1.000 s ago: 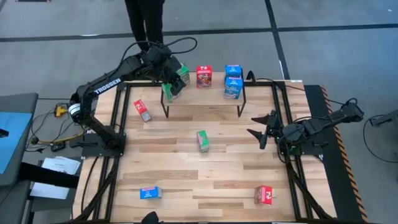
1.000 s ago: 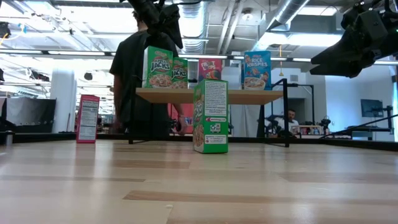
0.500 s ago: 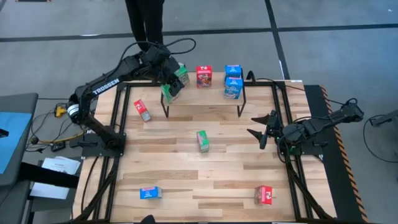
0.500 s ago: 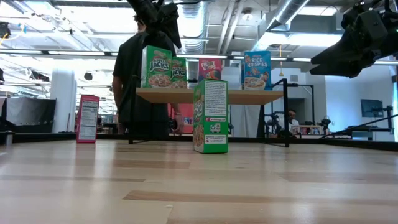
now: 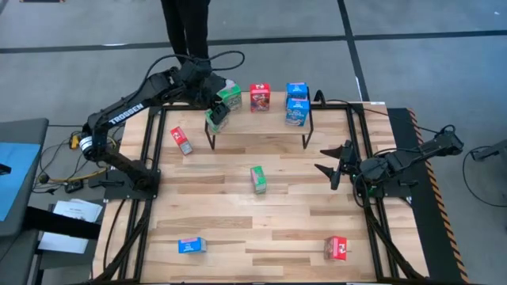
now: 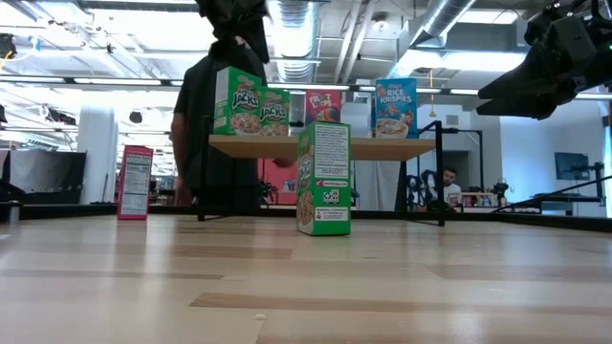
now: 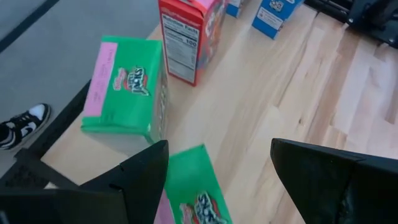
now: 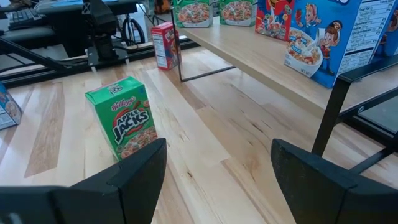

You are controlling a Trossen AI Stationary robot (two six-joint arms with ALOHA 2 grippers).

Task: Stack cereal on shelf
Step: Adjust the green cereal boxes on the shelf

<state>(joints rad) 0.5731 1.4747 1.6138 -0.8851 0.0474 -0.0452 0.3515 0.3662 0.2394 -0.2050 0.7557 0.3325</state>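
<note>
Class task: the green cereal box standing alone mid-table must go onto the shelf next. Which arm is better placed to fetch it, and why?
Probably the right. Its open right gripper hangs free beside the green cereal box, facing it in the right wrist view. The left gripper is busy over the shelf, above two green boxes there.

left hand (image 5: 207, 89) pulled back off green boxes (image 5: 224, 106)
</note>
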